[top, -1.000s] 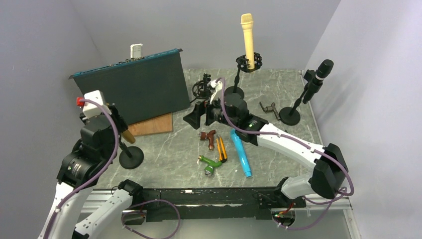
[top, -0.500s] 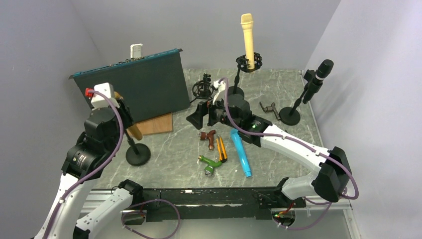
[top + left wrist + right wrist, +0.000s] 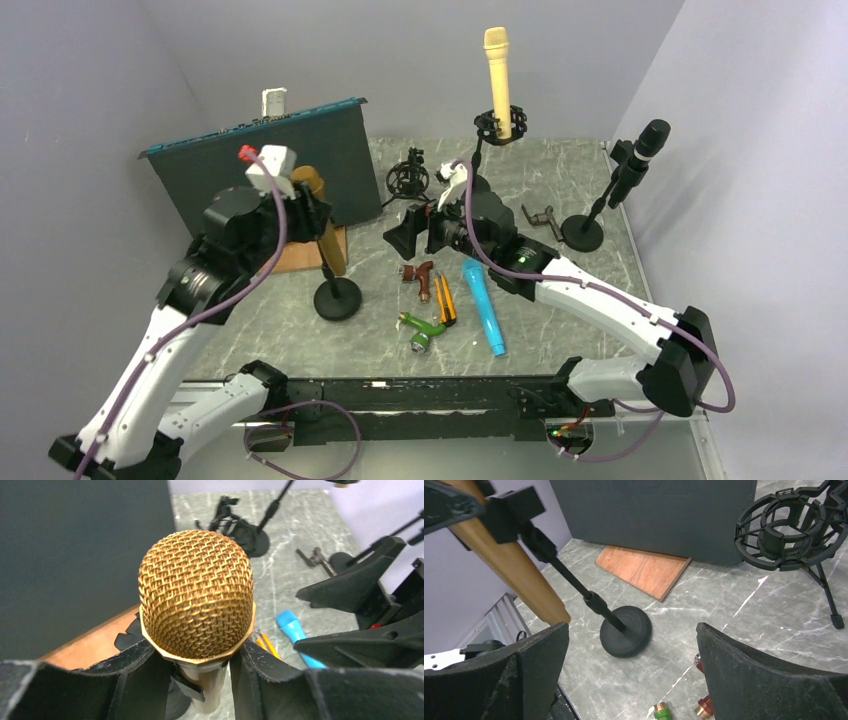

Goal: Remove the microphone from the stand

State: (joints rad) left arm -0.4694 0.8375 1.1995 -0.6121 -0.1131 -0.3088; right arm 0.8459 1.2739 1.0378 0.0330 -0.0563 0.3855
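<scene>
Left tool [image 3: 200, 676]: closed on the microphone [image 3: 195, 592], one finger on each side of the body just under the gold mesh head.
Microphone: brown body, tilted, head uppermost by the left tool [image 3: 305, 200]; it sits in the black clip [image 3: 509, 512] at the top of the stand.
Stand [image 3: 574, 582]: thin black rod slanting down to a round black base [image 3: 337, 298] on the table [image 3: 570, 190], in front of the wooden board [image 3: 310, 252].
Right tool [image 3: 630, 627]: jaws spread wide, holding nothing, well above the middle of the table and facing the stand's base.
Near the right tool [image 3: 410, 232]: blue cylinder [image 3: 484, 306], orange utility knife, green tap [image 3: 422, 332] and brown tap [image 3: 420, 278], all lying on the table.
Behind: dark panel [image 3: 280, 170] standing upright, an empty shock mount [image 3: 794, 527] beside it.
Further back: cream microphone [image 3: 497, 75] upright on its own stand; black microphone [image 3: 640, 155] on another at the right edge.
</scene>
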